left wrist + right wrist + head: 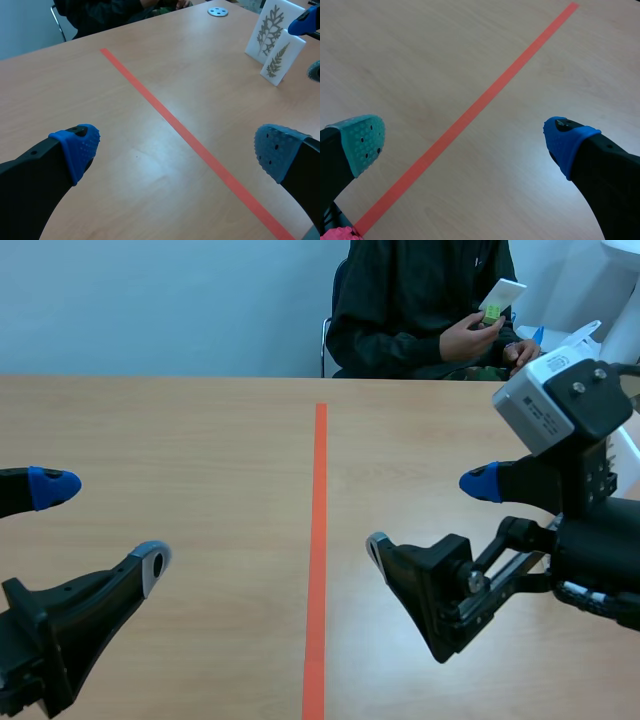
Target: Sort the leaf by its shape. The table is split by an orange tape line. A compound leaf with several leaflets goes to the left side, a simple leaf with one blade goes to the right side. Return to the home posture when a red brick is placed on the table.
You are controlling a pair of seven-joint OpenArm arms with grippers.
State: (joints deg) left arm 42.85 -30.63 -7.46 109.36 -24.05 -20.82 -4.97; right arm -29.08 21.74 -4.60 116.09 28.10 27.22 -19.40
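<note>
My left gripper (100, 525) and right gripper (428, 517) hang released, empty, on either side of the straight orange tape line (320, 540).

It looked like a lab: a wooden tabletop (170, 440) marked with an orange tape line (318, 540), a plain wall (150, 300) behind.

My left claw (102, 525) sits left of the tape line (320, 540), my right claw (429, 517) right of it. Two leaf cards (270, 30) stand on the desk (75, 85), also right of it.
</note>
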